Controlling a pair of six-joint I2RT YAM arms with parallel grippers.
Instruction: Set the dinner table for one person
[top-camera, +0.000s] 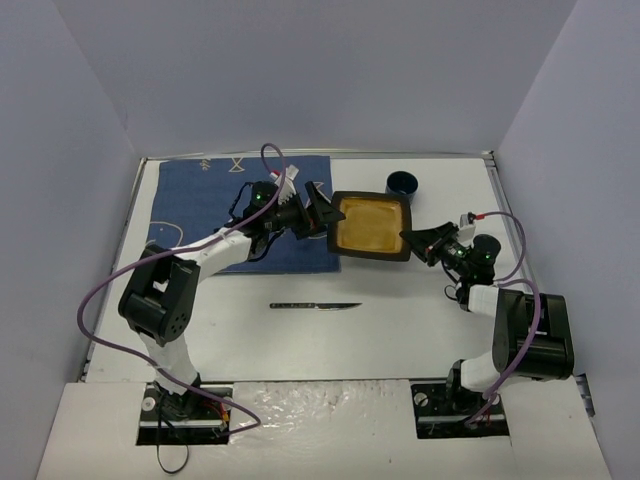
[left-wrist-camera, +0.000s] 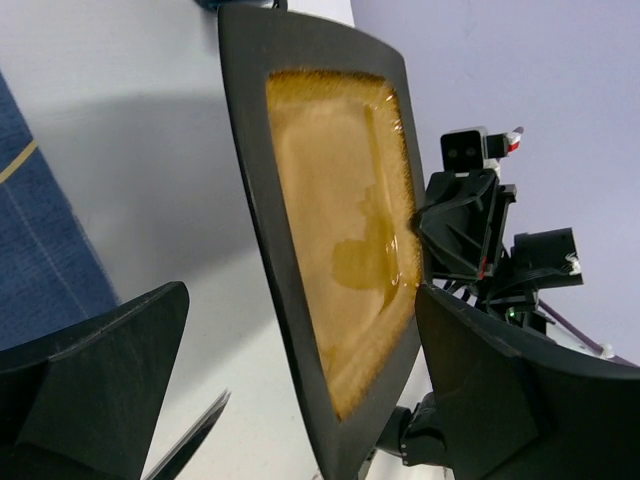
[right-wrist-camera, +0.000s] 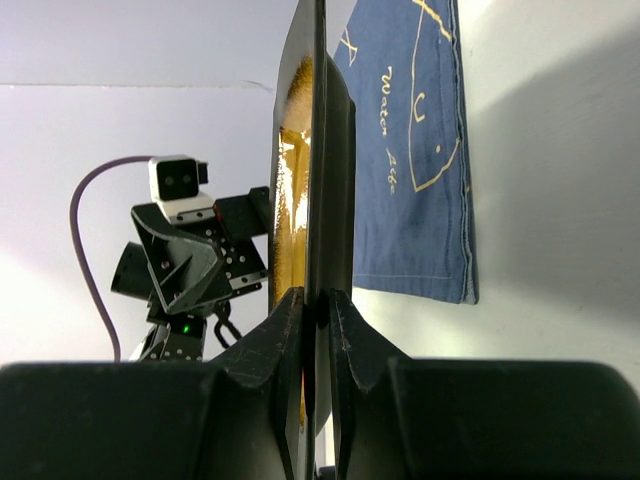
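A square plate (top-camera: 372, 225) with a dark rim and amber middle is held above the white dinner table (top-camera: 400, 330), just right of the blue fish cloth (top-camera: 240, 215). My right gripper (top-camera: 412, 240) is shut on the plate's right edge; in the right wrist view its jaws (right-wrist-camera: 316, 296) pinch the thin rim (right-wrist-camera: 314, 150). My left gripper (top-camera: 322, 213) is open, one finger on either side of the plate's left edge. In the left wrist view (left-wrist-camera: 300, 300) the plate (left-wrist-camera: 340, 220) stands between the spread fingers with a gap showing on the left side only.
A dark knife (top-camera: 315, 305) lies on the table in front of the plate; its tip shows in the left wrist view (left-wrist-camera: 190, 435). A dark blue cup (top-camera: 403, 184) stands behind the plate near the back edge. The cloth covers the back left.
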